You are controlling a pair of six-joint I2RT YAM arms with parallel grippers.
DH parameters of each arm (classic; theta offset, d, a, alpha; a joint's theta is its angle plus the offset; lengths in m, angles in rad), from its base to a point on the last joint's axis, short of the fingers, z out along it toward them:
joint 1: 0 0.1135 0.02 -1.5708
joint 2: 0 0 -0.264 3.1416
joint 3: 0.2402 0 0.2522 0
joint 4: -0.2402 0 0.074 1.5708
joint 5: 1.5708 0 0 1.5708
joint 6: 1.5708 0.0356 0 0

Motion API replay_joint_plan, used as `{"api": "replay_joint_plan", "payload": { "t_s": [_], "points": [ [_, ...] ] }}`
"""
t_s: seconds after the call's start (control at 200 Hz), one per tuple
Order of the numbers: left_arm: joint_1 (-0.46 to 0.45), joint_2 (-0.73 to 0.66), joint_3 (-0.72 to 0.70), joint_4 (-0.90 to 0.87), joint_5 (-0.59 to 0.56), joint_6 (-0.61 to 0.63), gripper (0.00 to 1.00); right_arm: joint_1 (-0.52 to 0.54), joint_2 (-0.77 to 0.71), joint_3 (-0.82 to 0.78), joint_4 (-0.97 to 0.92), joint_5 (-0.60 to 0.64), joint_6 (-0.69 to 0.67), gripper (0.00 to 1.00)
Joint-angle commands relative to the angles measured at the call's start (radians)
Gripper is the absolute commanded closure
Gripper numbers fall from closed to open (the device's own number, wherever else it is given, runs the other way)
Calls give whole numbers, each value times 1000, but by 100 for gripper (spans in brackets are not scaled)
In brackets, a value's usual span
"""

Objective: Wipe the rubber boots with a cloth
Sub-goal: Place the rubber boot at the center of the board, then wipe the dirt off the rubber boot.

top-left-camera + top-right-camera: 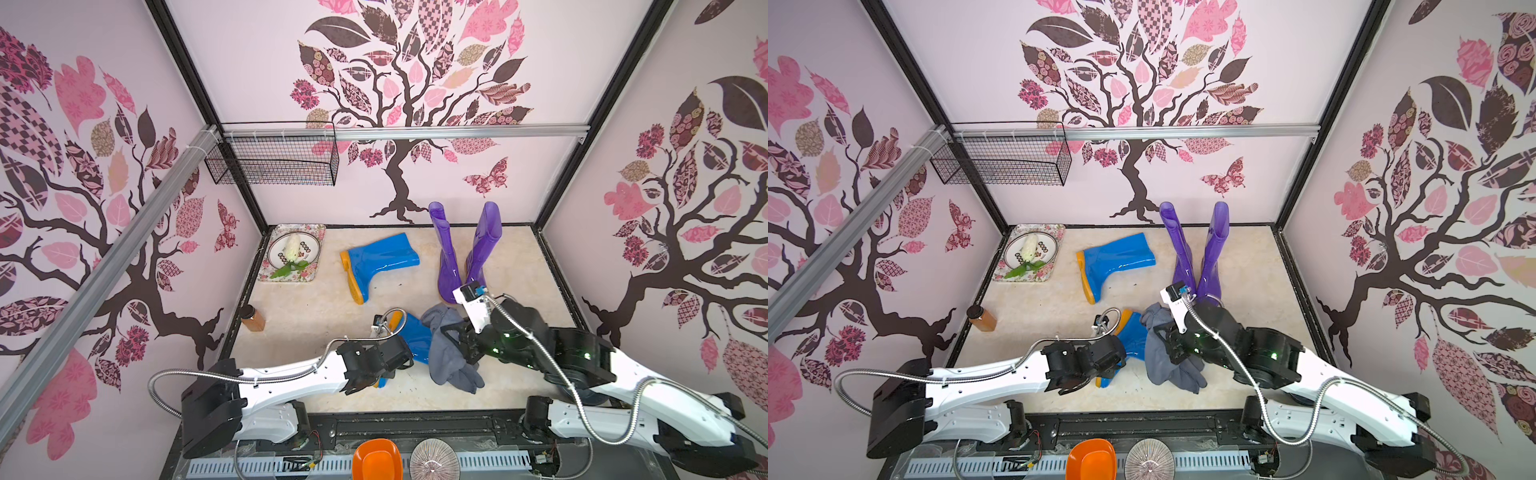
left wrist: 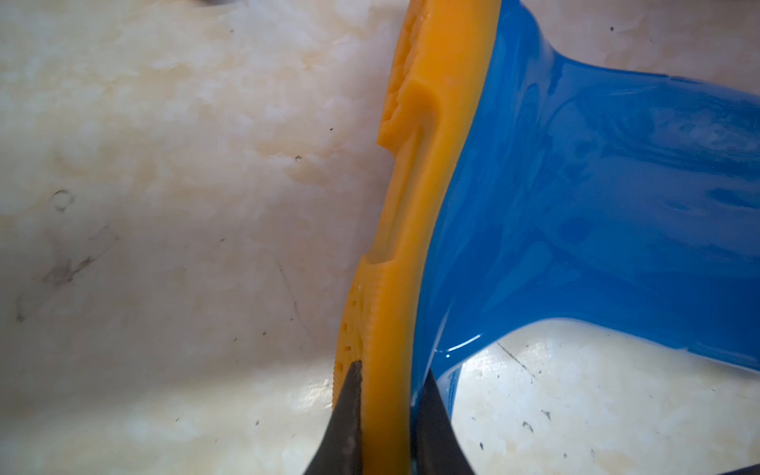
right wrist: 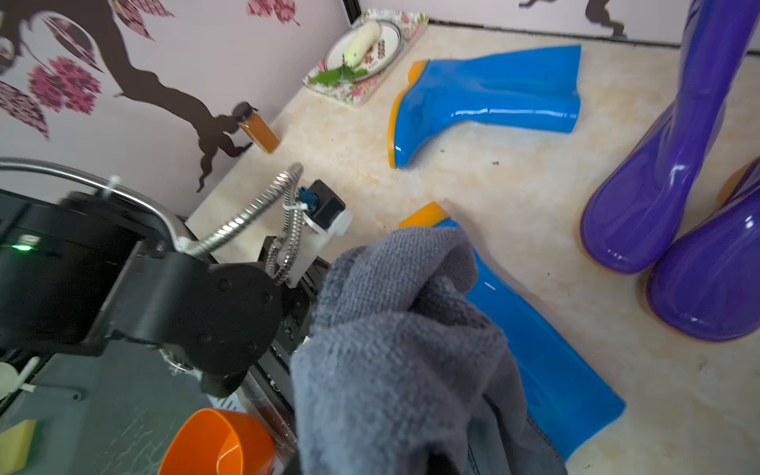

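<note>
two end effectors, and both are closed down on something. your left end effector (image 2: 388,390) pinches the orange sole (image 2: 415,197) of the near blue boot (image 2: 596,205) close to the toe. in the left wrist view one dark finger (image 2: 347,419) presses the tread side and the other the blue upper, with only the sole's edge between them. your right end effector (image 1: 459,347) grips the cloth (image 1: 449,365). the cloth is bunched at the jaws, drapes across that boot's shaft and trails onto the table (image 1: 316,332).

the near blue boot lies on its side at the front of the table, between your two arms. the far blue boot (image 1: 382,259) lies on its side further back, well apart from it. the two purple boots (image 1: 449,257) stand upright just beside each other toward the back wall, behind the right wrist.

the left wrist view shows the pinch itself, which the arm hides in both top views. the right wrist view cannot show its own fingers because the cloth fills the foreground; the top views show them buried in the fabric. the left wrist view misses the jar (image 1: 253,318), the plate (image 1: 271,251) and the orange bowl (image 1: 376,459) in front of the table; the other views show them.
</note>
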Motion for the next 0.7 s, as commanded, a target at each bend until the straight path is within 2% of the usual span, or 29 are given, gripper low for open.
{"api": "replay_joint_plan", "payload": {
  "t_s": [0.0, 0.115, 0.24, 0.315, 0.4, 0.55, 0.695],
  "points": [
    [-3, -28, -72, 223, -32, 86, 85, -2, 57, -90, 136, -25, 81, 100],
    [-4, -85, -141, 269, -5, 115, 74, -44, 44, -210, 219, 6, 132, 100],
    [-3, -149, -190, 255, 40, 111, 61, -248, 36, -319, 292, -185, 184, 100],
    [-4, -184, -227, 274, 72, 123, 60, -329, 58, -378, 307, -219, 213, 100],
    [-4, -221, -246, 238, 70, 113, 59, -338, 76, -398, 296, -171, 217, 100],
    [-4, -272, -284, 176, 85, 83, 58, -347, 54, -414, 226, -14, 255, 100],
    [-4, -310, -323, 174, 138, 65, 61, -349, 111, -490, 266, -28, 284, 100]
  ]
}}
